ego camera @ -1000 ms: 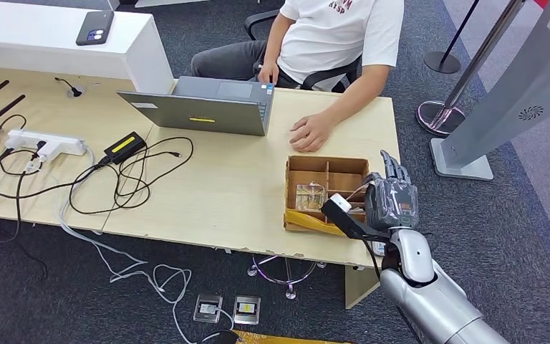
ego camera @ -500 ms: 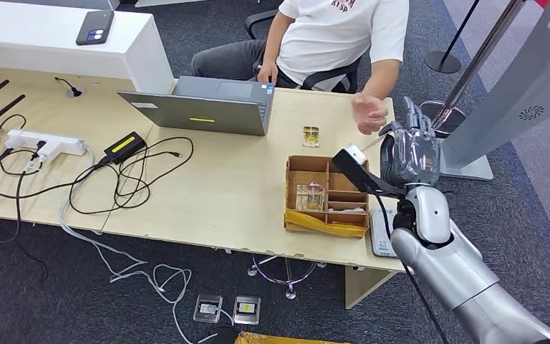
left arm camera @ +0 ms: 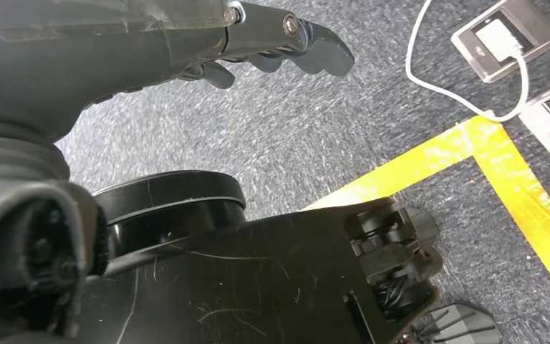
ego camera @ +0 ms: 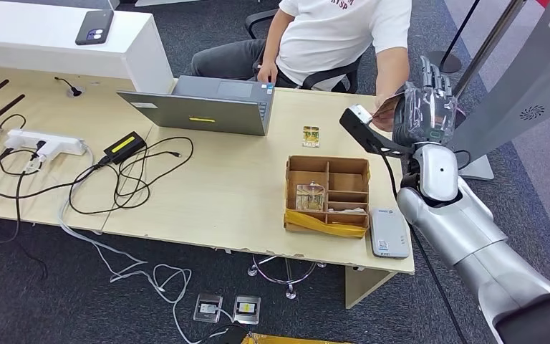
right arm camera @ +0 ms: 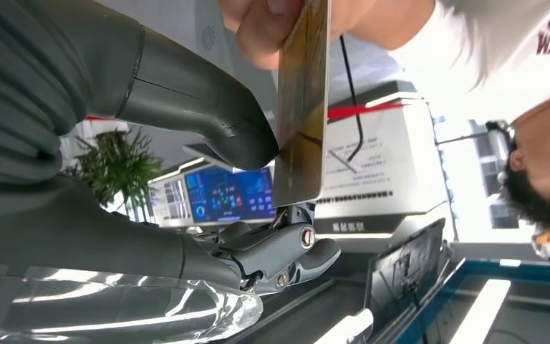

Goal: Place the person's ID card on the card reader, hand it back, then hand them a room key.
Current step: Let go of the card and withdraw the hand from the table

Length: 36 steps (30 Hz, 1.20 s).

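The room key (right arm camera: pixel 301 107) is being pinched between the thumb and fingers (right arm camera: pixel 286 258) of the right hand (ego camera: pixel 424 113), above the table's (ego camera: pixel 222 193) far right corner, while also being gripped by the person's hand (right arm camera: pixel 265 29).

Laptop (ego camera: pixel 208 105), cables (ego camera: pixel 125 183), perhaps charger (ego camera: pixel 124 146)
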Available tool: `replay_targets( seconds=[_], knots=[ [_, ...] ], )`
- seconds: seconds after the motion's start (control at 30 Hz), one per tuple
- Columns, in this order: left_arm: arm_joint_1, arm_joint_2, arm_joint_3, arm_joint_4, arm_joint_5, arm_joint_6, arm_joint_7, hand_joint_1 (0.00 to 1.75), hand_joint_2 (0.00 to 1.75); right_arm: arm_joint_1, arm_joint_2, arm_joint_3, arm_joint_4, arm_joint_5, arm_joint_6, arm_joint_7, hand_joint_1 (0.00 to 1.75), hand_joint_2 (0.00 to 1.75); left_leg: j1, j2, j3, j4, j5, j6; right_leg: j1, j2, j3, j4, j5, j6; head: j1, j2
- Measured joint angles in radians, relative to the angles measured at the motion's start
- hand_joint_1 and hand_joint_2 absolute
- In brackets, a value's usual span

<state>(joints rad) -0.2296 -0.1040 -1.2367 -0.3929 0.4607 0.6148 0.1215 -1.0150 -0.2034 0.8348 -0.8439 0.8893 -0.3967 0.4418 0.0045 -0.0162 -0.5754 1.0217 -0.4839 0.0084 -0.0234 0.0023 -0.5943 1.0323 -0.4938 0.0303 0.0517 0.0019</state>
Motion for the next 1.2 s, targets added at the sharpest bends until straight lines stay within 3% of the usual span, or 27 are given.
replay_targets(
  seconds=[0.13, 0.17, 0.27, 0.3, 0.63, 0.87, 1.03, 1.2],
  knots=[
    [-0.002, -0.002, 0.000, 0.000, -0.017, -0.008, 0.006, 0.00, 0.00, -0.039, 0.014, 0.012, 0.059, 0.019, -0.007, 0.012, 1.75, 1.75, 0.000, 0.000, 0.000, 0.000, 0.000, 0.000, 0.000, 0.000, 0.000, 0.000, 0.000, 0.000, 0.000, 0.000],
    [-0.003, -0.003, 0.000, 0.000, -0.019, -0.010, 0.006, 0.00, 0.00, -0.046, 0.018, 0.015, 0.074, 0.020, -0.007, 0.011, 1.57, 1.75, 0.000, 0.000, 0.000, 0.000, 0.000, 0.000, 0.000, 0.000, 0.000, 0.000, 0.000, 0.000, 0.000, 0.000],
    [-0.004, -0.004, 0.000, 0.000, -0.023, -0.016, 0.007, 0.00, 0.00, -0.058, 0.027, 0.023, 0.109, 0.020, -0.007, 0.007, 0.26, 1.75, 0.000, 0.000, 0.000, 0.000, 0.000, 0.000, 0.000, 0.000, 0.000, -0.001, 0.000, 0.000, 0.000, 0.000],
    [-0.004, -0.004, 0.000, 0.000, -0.023, -0.018, 0.008, 0.00, 0.00, -0.059, 0.029, 0.025, 0.117, 0.020, -0.007, 0.007, 0.00, 1.75, 0.000, 0.000, 0.000, 0.000, 0.000, 0.000, 0.000, 0.000, 0.000, -0.001, 0.000, 0.000, 0.000, 0.000],
    [-0.005, -0.004, 0.001, 0.000, -0.042, -0.029, 0.013, 0.00, 0.00, -0.058, 0.027, 0.043, 0.165, 0.003, -0.101, 0.006, 0.00, 1.75, 0.000, 0.001, 0.000, 0.000, 0.000, 0.000, 0.000, 0.001, 0.000, -0.001, 0.000, 0.000, 0.000, 0.000],
    [0.002, -0.004, 0.012, 0.000, -0.040, -0.002, -0.004, 0.00, 0.00, -0.018, -0.045, 0.015, 0.088, -0.003, -0.229, 0.035, 0.00, 1.75, 0.000, 0.000, 0.001, 0.001, 0.000, 0.000, 0.000, 0.000, 0.000, -0.002, 0.000, 0.000, 0.000, 0.000],
    [0.020, 0.001, 0.031, 0.000, -0.007, 0.024, -0.025, 0.00, 0.00, 0.133, -0.139, -0.142, -0.081, 0.055, -0.242, 0.000, 0.00, 1.75, 0.000, 0.000, 0.002, 0.001, -0.001, 0.001, 0.000, 0.000, 0.003, -0.003, 0.000, 0.000, 0.000, 0.000],
    [0.046, 0.010, 0.052, 0.000, 0.037, 0.037, -0.037, 0.00, 0.00, 0.350, -0.192, -0.458, -0.278, 0.008, -0.242, -0.184, 0.00, 1.75, 0.000, -0.002, 0.002, 0.001, -0.001, 0.001, 0.000, -0.002, 0.003, -0.004, 0.000, 0.000, 0.000, 0.000]
  ],
)
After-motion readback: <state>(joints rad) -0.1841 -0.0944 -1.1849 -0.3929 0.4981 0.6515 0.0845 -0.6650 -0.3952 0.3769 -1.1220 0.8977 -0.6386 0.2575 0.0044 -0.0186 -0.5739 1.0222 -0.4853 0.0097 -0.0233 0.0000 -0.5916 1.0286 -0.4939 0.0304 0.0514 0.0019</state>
